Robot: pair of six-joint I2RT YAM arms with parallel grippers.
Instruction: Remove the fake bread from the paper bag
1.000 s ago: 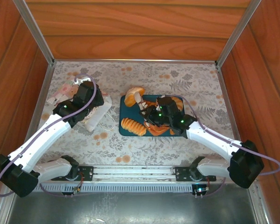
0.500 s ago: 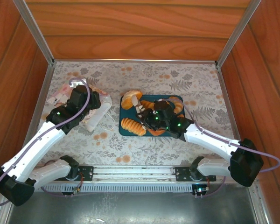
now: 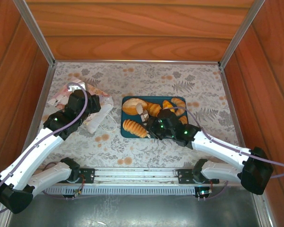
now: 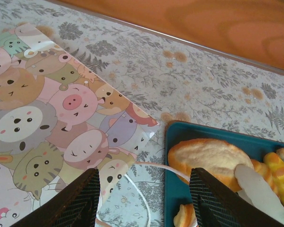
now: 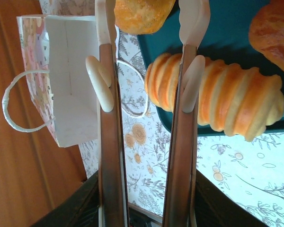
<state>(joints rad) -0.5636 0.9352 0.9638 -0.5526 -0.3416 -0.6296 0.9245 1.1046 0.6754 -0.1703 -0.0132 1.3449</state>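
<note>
Left gripper half open, empty, over the flat glossy paper bag with a cartoon-animal print. Right gripper partly open, smooth round bun loose between its tips. Fake bread, including a ridged roll, lies on the teal tray beside the bag.

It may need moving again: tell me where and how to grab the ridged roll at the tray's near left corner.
Grip the ridged roll across its middle, straight down from above. It lies flat and slanted on the teal tray, so squeeze across its narrow width rather than end to end; the ridges should resist slipping.
</note>
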